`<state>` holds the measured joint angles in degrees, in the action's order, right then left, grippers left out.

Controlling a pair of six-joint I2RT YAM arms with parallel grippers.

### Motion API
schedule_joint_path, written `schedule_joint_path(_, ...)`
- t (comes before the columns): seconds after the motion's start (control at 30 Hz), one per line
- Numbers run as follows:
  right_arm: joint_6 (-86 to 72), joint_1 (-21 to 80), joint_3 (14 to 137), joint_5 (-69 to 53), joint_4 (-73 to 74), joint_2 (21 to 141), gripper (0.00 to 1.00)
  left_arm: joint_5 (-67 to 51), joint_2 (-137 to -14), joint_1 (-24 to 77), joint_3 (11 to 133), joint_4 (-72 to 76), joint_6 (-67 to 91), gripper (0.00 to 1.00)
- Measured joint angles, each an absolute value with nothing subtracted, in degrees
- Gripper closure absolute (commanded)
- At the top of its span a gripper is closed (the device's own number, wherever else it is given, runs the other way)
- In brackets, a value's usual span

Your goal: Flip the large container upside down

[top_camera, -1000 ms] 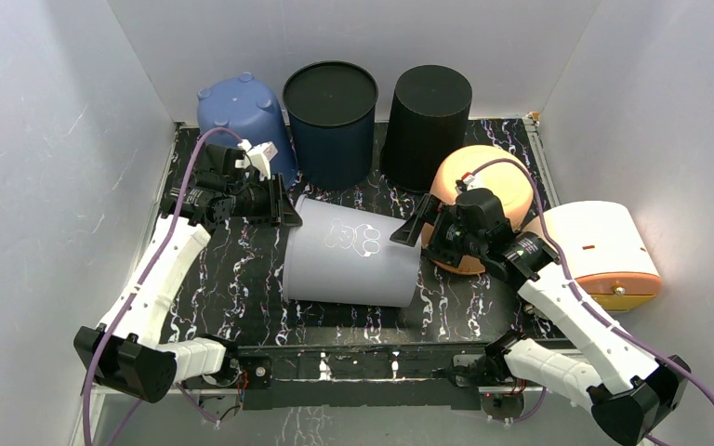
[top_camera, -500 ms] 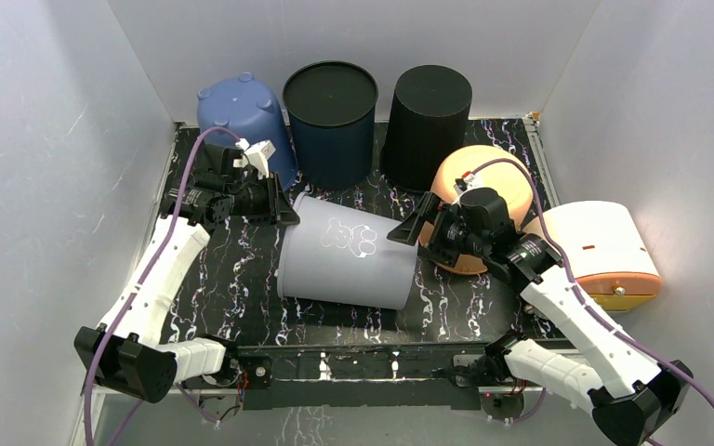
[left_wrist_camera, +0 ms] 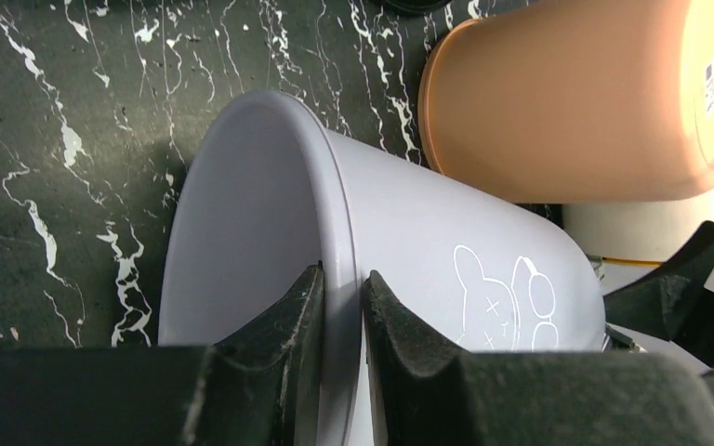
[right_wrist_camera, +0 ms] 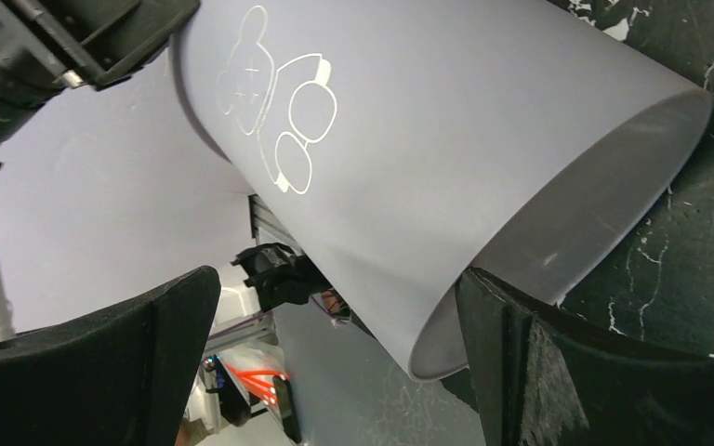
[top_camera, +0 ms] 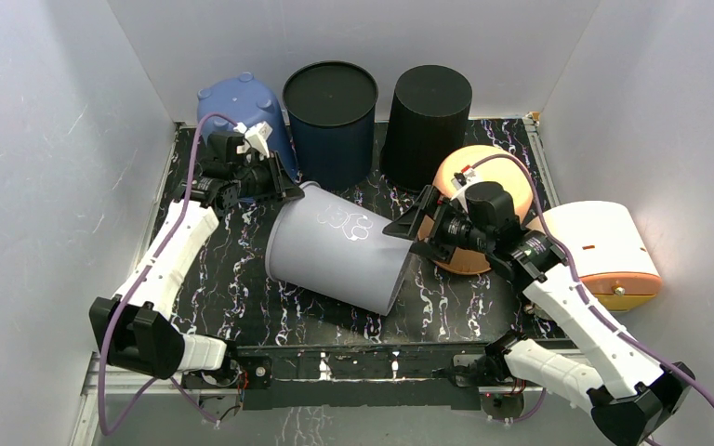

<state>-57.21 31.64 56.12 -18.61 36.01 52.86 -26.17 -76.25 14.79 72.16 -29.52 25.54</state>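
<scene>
The left gripper (left_wrist_camera: 339, 279) is clamped on the rim of the one grey container (top_camera: 339, 255). The container is tipped on its side at the middle of the table (top_camera: 232, 293), with its long axis set from the mouth at far left to the base at near right. The right gripper (top_camera: 407, 226) is spread wide open at the base end. Five others are counted: blue tub (top_camera: 237, 107), navy tub (top_camera: 330, 121), black tub (top_camera: 428, 121), orange tub (top_camera: 502, 181), cream tub (top_camera: 604, 242).

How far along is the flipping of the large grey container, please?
Done: the left gripper is clamped on the rim of the grey container, one finger inside. In hand: the container lies tipped on its side on the table. Left: rotating it mouth-down; the right gripper, open, straddles its other end.
</scene>
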Motion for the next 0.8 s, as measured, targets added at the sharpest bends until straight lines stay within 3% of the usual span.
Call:
schedule_joint_path(0.5, -58.5, 30.9, 66.7, -19.7, 33.1, 55.9, 0.02, -24.7, -78.0, 13.0, 67.3, -20.1, 29.1, 0.84)
schedule_joint_path(0.8, -58.7, 30.9, 70.9, -21.5, 17.9, 57.5, 0.02, -27.4, -79.9, 14.9, 65.3, -20.2, 31.7, 0.84)
